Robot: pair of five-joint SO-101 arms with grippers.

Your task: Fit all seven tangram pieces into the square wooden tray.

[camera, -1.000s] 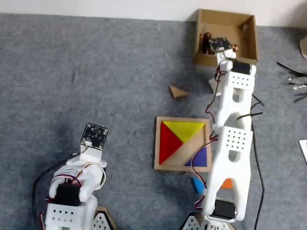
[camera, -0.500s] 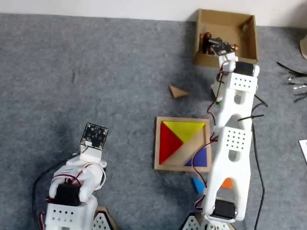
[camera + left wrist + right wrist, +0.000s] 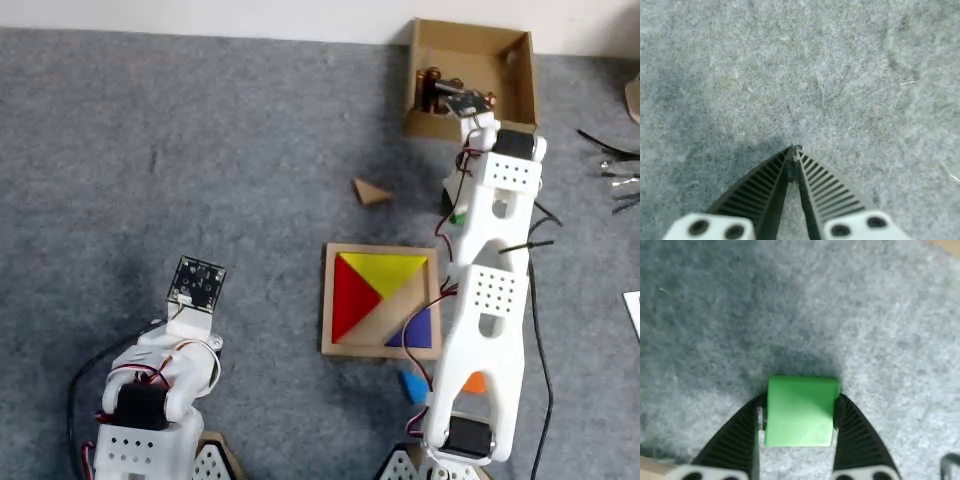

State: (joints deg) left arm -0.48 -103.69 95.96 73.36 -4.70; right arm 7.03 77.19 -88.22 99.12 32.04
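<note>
The right gripper [image 3: 800, 405] pinches the green square [image 3: 801, 412] by two opposite flat edges, low at the carpet [image 3: 200, 150] just beyond the tray's [image 3: 330, 300] far right corner. The square looks light, rigid and smooth-sided, so a centred hold on parallel edges seems right; off-centre, it could twist or slip. The left gripper [image 3: 794, 150] is pressed together on nothing, well left of the tray, which holds a red piece [image 3: 352, 295], a yellow piece [image 3: 385, 268] and a blue piece [image 3: 420, 325].
</note>
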